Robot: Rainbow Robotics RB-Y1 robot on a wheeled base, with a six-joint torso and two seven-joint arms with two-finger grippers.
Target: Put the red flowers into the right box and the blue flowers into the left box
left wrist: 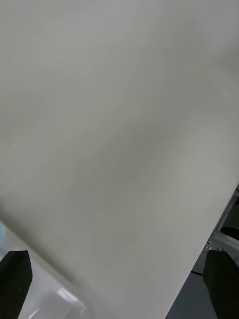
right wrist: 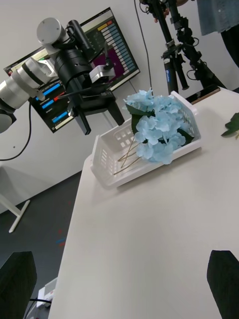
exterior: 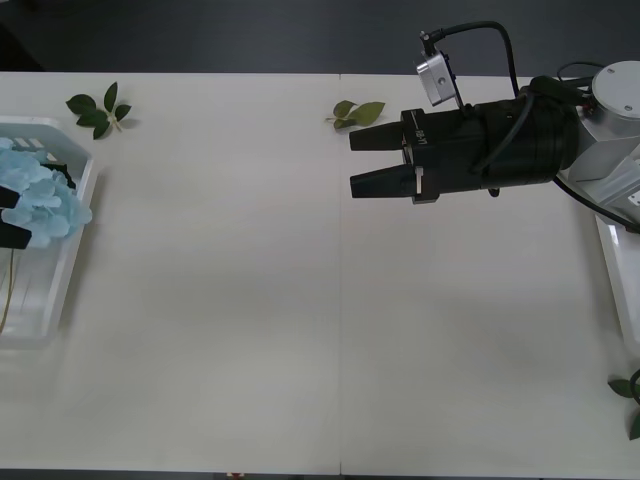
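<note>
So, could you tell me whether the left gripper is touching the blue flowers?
Apart. In the right wrist view, the left gripper hangs open beside the blue flowers, with background visible between them.

Loose green leaf sprigs (exterior: 100,110) (exterior: 357,113) on a bare white table (exterior: 250,320); a lit monitor (right wrist: 117,47) behind.

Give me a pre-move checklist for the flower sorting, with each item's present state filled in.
1. Blue flowers lie in the left box: ok.
2. Right gripper open and holding nothing above the table: ok.
3. Left gripper open, above the left box: ok.
4. Red flowers inside the right box: cannot tell; a sliver of its rim shows beside the arm.
5. Loose leaf sprigs outside both boxes: ok.
</note>
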